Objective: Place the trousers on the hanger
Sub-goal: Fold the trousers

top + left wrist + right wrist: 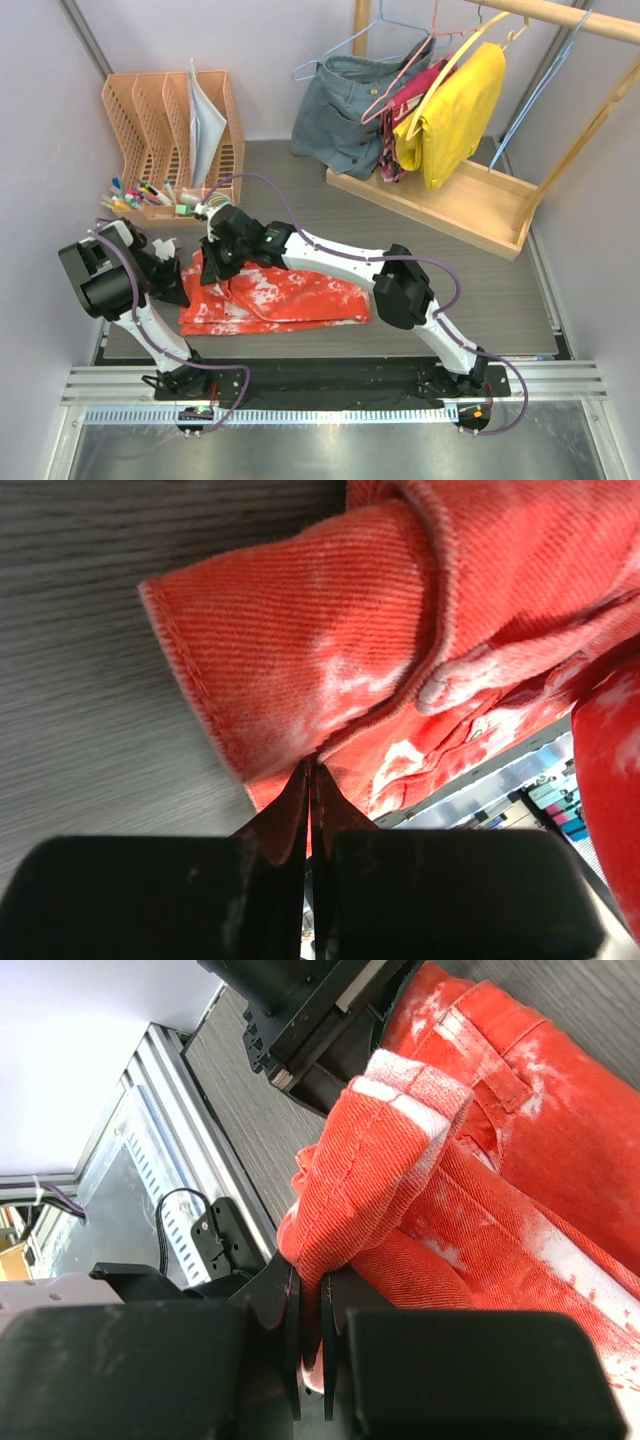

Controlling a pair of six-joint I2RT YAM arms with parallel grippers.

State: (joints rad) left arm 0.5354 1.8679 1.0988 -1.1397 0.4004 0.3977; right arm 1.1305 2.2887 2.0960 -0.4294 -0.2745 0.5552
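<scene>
The red-orange trousers [280,298] with white splotches lie folded on the grey table, near the front left. My left gripper [178,275] is shut on their left end; the left wrist view shows cloth [330,650] pinched between the closed jaws [309,780]. My right gripper [215,262] reaches across to the same end and is shut on a fold by the waistband [400,1150], cloth squeezed between its jaws [308,1290]. A light-blue wire hanger [345,40] hangs on the wooden rail at the back.
A wooden clothes rack [455,205] stands at the back right with a grey-blue denim garment [345,115], a yellow garment [455,110], a pink hanger [410,70] and another blue hanger [540,85]. Orange file trays [175,125] with pens stand at the back left.
</scene>
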